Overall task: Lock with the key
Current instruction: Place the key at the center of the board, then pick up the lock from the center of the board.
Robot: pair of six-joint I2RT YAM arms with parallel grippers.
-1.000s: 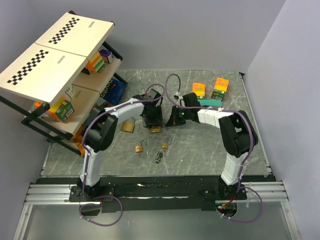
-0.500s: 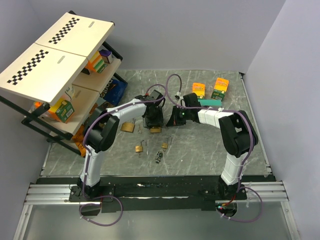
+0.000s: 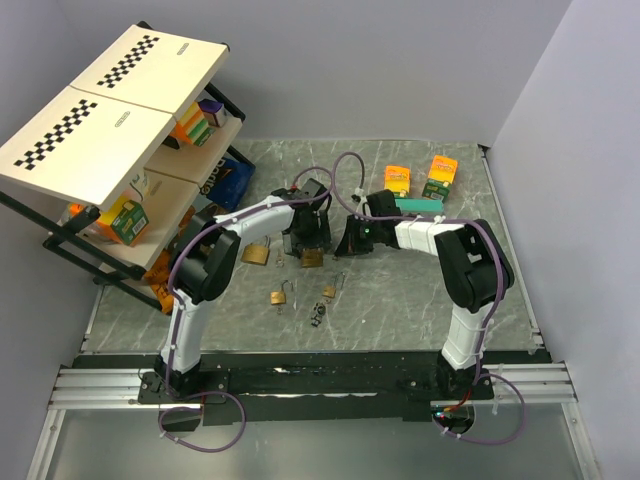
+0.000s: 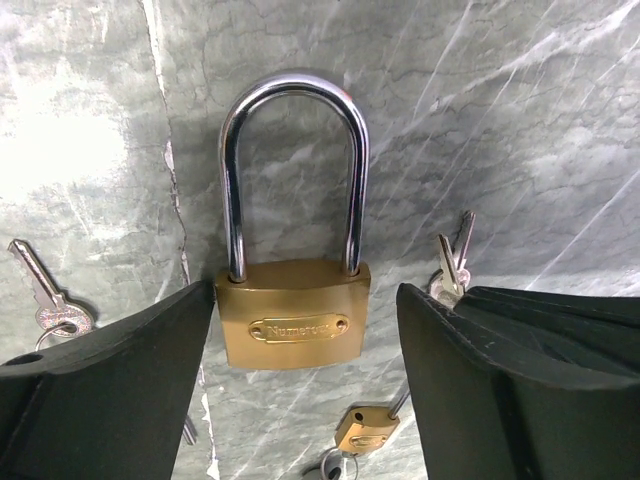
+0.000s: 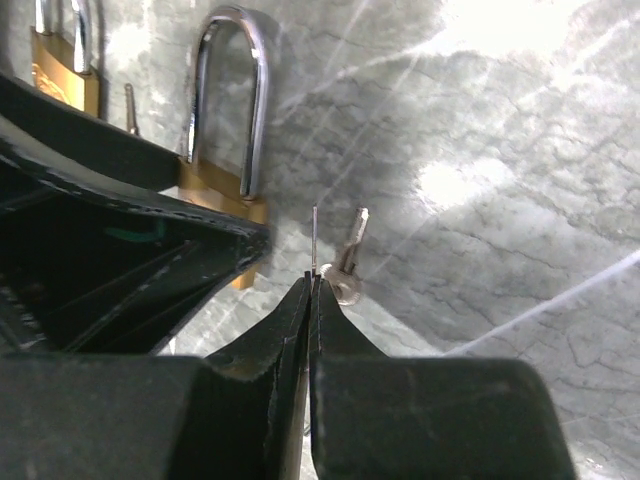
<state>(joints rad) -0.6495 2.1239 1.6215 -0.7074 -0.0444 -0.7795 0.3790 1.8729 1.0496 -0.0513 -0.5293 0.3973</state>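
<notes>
- The right pincer (image 5: 310, 285) is pressed together, its two black fingertips pinching the key (image 5: 349, 262).
- The key is a small bunch of silvery-grey metal. One blade is seen edge-on as a thin line sticking straight out from the fingertips.
- A second, flatter blade leans just beside the first, and its rounded head sits right against the tip of the pincer.
- In the left wrist view, what looks like the same bunch shows as two slim pale blades, fanned slightly apart. They poke out just behind one finger of the left pincer (image 4: 305, 300).
- The left pincer is spread wide over the grey marbled table (image 4: 520, 120), gripping nothing.
- A padlock (image 4: 293, 328) lies flat between its fingers. It has a brass body with an engraved oval plate and a shiny steel shackle, both legs of which reach the body.
- One finger is just beside a corner of the brass body. The other stands apart from it, with bare table between.
- A small padlock (image 4: 365, 428) lies nearer the left pincer's palm than the big one does.
- A second key (image 4: 45, 300) lies on the table just outside the finger farthest from the pinched bunch.
- From above, the two pincers are close together, tip toward tip. The key is too small to pick out there.
</notes>
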